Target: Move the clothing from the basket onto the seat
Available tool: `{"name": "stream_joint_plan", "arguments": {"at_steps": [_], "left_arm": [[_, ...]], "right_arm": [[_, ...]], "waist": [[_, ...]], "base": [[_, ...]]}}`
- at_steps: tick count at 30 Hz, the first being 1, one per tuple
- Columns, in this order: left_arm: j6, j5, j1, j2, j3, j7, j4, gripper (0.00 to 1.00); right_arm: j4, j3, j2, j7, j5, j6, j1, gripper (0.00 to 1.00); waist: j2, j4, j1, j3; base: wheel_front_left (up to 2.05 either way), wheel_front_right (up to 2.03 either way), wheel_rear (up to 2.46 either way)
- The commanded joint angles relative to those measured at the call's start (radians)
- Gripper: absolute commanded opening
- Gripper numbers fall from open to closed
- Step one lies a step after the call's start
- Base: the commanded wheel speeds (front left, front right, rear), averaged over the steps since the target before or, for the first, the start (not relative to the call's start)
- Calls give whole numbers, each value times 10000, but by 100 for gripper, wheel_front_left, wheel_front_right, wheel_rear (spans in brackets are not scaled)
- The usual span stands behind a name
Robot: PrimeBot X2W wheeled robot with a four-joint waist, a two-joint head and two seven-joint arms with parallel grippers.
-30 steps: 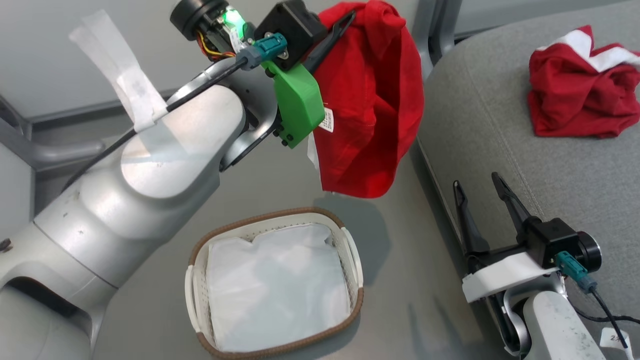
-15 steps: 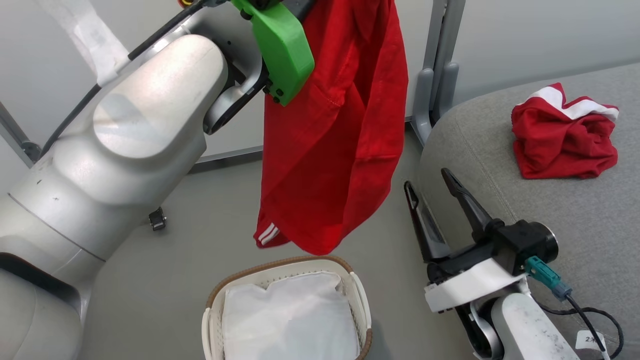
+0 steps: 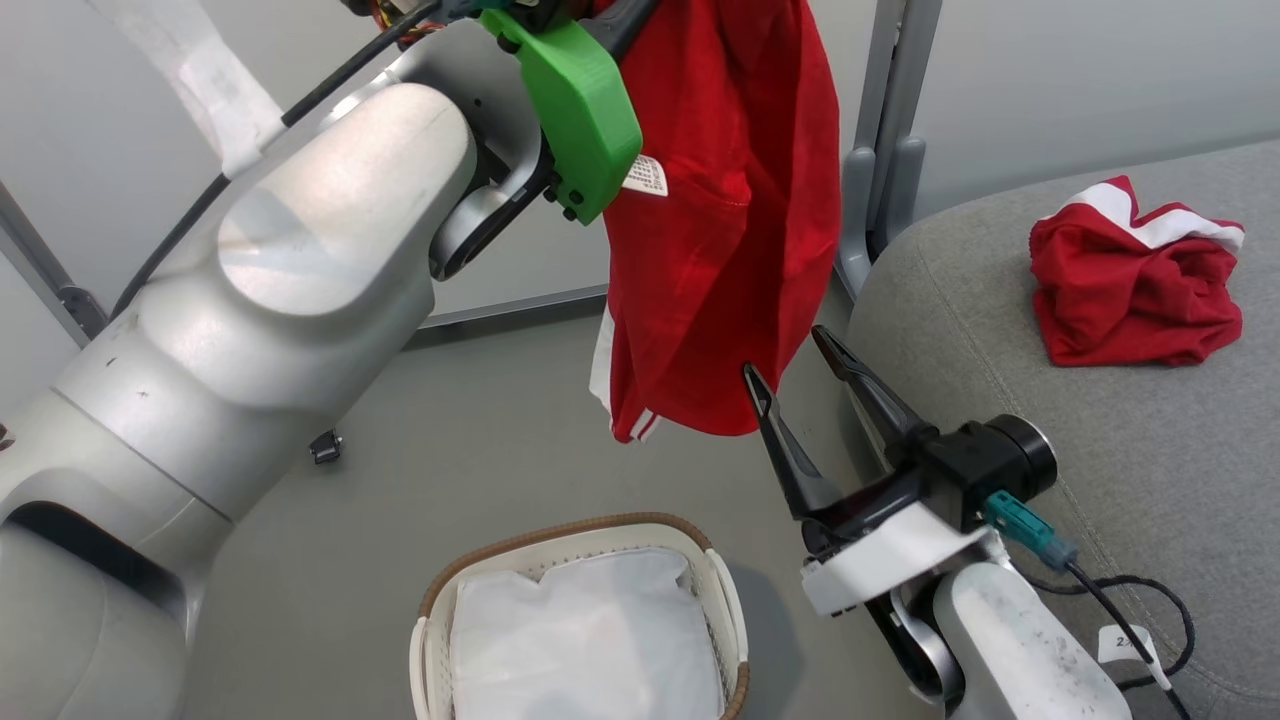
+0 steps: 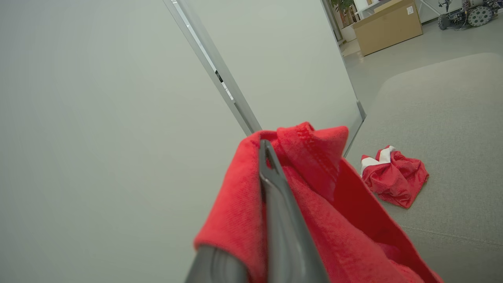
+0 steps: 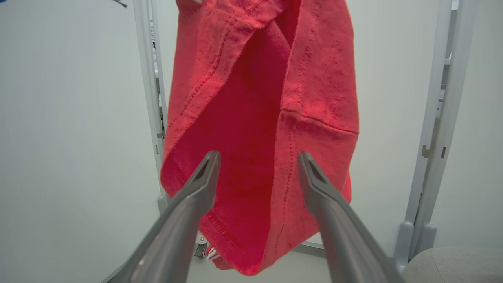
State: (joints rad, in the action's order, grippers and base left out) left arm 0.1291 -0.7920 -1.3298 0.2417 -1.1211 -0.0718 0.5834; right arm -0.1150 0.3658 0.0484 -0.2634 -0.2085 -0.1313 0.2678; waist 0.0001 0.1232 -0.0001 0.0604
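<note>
left gripper (image 4: 271, 157) clamped on a red garment (image 3: 720, 230), hanging just off the edge of the seat (image 3: 1000, 420). right gripper (image 5: 258, 155) wide open, empty, tips at its hem. second garment (image 3: 1135, 290) lies on the seat. advise carrying fully over the seat before release.

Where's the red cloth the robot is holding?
The red garment hangs from the left gripper at the head view's top middle, left of the grey seat, its bottom edge by the open right gripper.
</note>
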Motion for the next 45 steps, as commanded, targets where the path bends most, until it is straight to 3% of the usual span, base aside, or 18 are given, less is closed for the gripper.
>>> {"name": "stream_joint_plan", "arguments": {"at_steps": [1, 11, 32, 33, 34, 35, 45], "left_arm": [[16, -60, -232, -56, 11, -69, 18, 0], [16, -332, -280, -561, -248, -273, 163, 0], [16, -718, -260, -777, -756, -606, -460, 0], [16, -745, -241, -738, -752, -627, -449, 0], [16, -766, -216, -709, -741, -637, -430, 0], [10, -798, -161, -660, -732, -615, -390, 0], [-99, -1086, 473, -93, -672, -657, 195, 0]], "right_arm": [[-390, 33, 36, -21, 93, 11, 380, 100], [-3400, -72, 34, -21, -51, 11, 2311, 100], [-6570, 349, 41, -20, -1000, 12, 4460, 100], [-6664, 397, 41, -21, -1027, 11, 4557, 44], [-6706, 423, 36, -21, -1004, 11, 4644, 27], [-6765, 417, 35, -21, -960, 11, 4699, 0], [-6781, -163, 36, -21, -547, 11, 4849, 0]], "waist": [[-1, -32, 1, -23], [-1, -429, 1, -138], [-1, -1015, 1, -137], [-1, -1024, 1, -148], [-1, -1025, 1, -160], [-1, -1018, 1, -176], [-1, -680, 1, -332]], "base": [[0, 0, 0], [0, 0, 0], [0, 0, 0], [0, 0, 0], [0, 0, 0], [0, 0, 0], [0, 0, 0]]}}
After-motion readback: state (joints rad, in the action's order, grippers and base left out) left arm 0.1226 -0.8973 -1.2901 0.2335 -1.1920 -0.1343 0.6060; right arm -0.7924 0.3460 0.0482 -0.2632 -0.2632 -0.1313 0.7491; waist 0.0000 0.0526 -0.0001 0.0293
